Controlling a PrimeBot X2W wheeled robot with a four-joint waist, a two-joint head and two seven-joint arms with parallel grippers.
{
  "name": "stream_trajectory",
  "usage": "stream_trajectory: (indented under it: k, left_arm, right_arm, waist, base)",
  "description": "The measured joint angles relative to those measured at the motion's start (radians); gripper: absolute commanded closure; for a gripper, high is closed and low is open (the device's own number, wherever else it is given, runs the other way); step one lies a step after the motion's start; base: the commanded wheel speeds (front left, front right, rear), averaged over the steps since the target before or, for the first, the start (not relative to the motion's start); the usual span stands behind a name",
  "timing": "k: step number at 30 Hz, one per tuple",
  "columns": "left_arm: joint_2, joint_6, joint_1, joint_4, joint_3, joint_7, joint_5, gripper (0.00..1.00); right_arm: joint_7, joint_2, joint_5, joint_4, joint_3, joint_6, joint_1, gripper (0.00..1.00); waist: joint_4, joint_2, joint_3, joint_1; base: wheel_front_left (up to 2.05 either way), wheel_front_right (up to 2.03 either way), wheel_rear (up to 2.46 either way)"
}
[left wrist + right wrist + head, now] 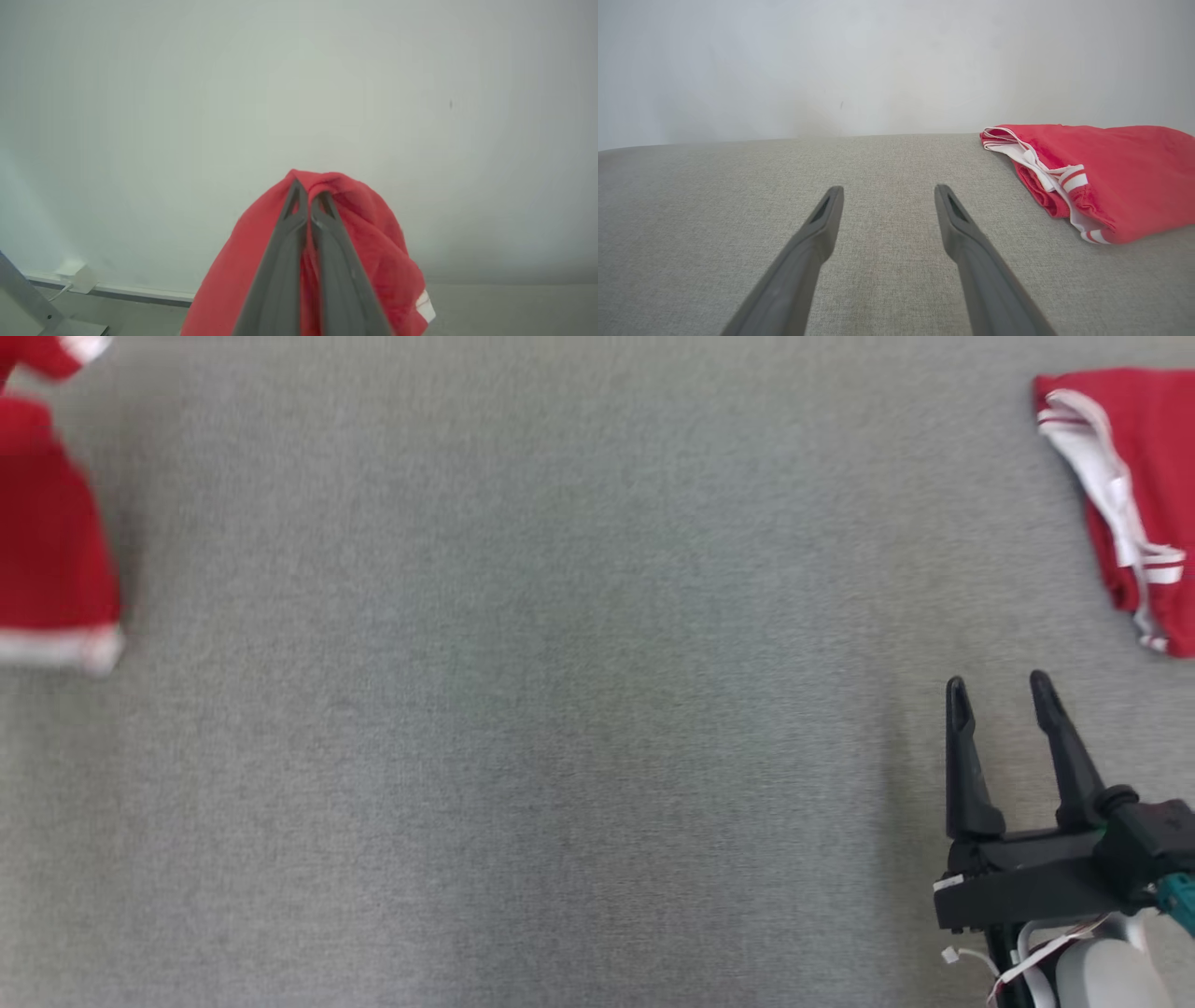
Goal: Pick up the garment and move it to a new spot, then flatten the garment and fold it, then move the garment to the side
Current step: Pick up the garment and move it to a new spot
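Nearest, the right gripper (997, 681) hovers empty, fingers spread, above the grey woven fabric surface (560, 709). The left gripper (309, 191) is pinched together on a bunched fold of the limp red cloth garment with white trim (373, 242), which hangs at the far left. It looks light and floppy, best held by an edge. Farther right lies a second red white-trimmed garment (1148, 457), folded: two garments, two grippers.
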Motion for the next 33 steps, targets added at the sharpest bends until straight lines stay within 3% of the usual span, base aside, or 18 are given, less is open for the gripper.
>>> stream_trajectory:
  k: [4, 11, 23, 33]
  left_arm:
    - [-0.022, -0.001, -0.029, -0.135, -0.05, 0.054, 0.006, 1.0]
    - [-0.13, -0.002, -0.077, -0.348, -0.154, 0.167, -0.014, 1.0]
    - [-0.369, 0.013, -0.019, -0.444, -0.335, 0.202, -0.032, 1.0]
    - [-0.396, 0.082, 0.284, -0.472, -0.342, 0.132, -0.092, 1.0]
  right_arm:
    - [-0.022, 0.013, 0.012, 0.036, 0.007, 0.0, 0.005, 0.0]
    - [-0.055, 0.024, 0.032, 0.095, 0.013, 0.0, 0.004, 0.0]
    - [-0.083, 0.026, 0.081, 0.165, 0.025, 0.0, -0.009, 0.0]
    - [-0.087, 0.027, 0.071, 0.18, 0.022, 0.0, -0.018, 0.0]
  waist:
    - [-0.03, -0.0001, -0.029, -0.0001]
    - [-0.109, 0.0, -0.06, 0.0]
    - [-0.235, 0.0, -0.074, 0.0001]
    - [-0.207, 0.0, -0.072, 0.0001]
  base:
    - [0.0, 0.0, 0.0]
    - [0.0, 0.0, 0.0]
    - [0.0, 0.0, 0.0]
    - [0.0, 0.0, 0.0]
